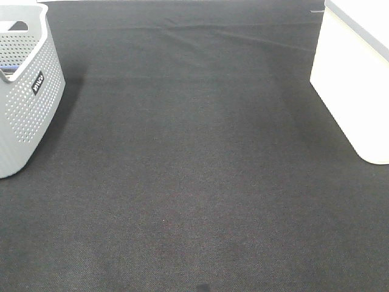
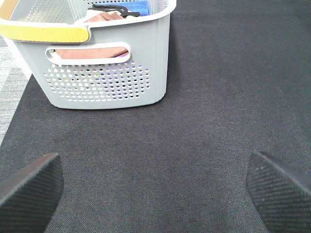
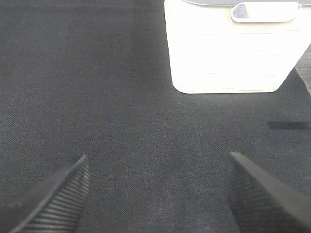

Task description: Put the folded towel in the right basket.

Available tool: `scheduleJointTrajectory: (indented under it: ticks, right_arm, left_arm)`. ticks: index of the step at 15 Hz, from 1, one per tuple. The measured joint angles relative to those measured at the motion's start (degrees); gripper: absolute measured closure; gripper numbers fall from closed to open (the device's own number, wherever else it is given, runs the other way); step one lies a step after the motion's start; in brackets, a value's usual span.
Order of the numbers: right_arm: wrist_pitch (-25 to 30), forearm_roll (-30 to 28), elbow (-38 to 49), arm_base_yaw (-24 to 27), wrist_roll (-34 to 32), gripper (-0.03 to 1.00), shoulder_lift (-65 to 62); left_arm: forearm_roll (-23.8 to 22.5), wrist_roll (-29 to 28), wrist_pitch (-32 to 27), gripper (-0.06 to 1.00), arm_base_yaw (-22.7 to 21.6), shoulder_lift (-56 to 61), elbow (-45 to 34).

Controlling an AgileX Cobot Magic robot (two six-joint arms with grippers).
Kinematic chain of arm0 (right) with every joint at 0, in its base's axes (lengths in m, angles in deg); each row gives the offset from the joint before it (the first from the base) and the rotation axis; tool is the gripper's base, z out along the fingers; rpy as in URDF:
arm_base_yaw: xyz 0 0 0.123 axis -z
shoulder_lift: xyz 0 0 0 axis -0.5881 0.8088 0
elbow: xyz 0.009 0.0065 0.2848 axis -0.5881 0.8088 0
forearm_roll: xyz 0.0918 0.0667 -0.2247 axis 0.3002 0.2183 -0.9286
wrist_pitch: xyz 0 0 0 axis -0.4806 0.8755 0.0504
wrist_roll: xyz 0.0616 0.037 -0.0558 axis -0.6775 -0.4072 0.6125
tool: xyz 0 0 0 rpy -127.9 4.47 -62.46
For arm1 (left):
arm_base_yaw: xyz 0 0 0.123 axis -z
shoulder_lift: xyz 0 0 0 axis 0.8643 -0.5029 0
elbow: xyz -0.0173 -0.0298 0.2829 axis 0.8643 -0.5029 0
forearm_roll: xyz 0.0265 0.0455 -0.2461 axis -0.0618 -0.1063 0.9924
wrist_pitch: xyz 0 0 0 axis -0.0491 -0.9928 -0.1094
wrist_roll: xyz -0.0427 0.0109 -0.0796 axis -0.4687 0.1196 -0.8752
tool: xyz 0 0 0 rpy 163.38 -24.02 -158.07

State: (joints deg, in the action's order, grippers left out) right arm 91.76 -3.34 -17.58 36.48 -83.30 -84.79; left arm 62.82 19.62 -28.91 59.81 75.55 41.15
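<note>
The grey perforated left basket (image 1: pixel 24 103) stands at the left edge; in the left wrist view (image 2: pixel 104 63) it holds folded towels, a reddish-brown one (image 2: pixel 92 52) behind the handle slot and a blue one (image 2: pixel 136 6) at the far side. The white right basket (image 1: pixel 355 73) stands at the right edge and shows in the right wrist view (image 3: pixel 228 48). My left gripper (image 2: pixel 155 187) is open and empty above the dark mat, short of the grey basket. My right gripper (image 3: pixel 158 189) is open and empty above the mat, short of the white basket. Neither arm shows in the exterior high view.
A dark carpet-like mat (image 1: pixel 194 170) covers the table between the two baskets. The grey basket has a yellow strip (image 2: pixel 43 33) on its near rim. A pale floor (image 2: pixel 9 82) shows beyond the mat's edge in the left wrist view.
</note>
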Motion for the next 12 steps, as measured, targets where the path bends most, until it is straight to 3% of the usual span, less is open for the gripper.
scheduleJointTrajectory:
  ticks: [12]
  right_arm:
    - [0.0, 0.0, 0.0, 0.0, 0.0, 0.24, 0.0]
  left_arm:
    - [0.0, 0.0, 0.0, -0.03, 0.0, 0.0, 0.0]
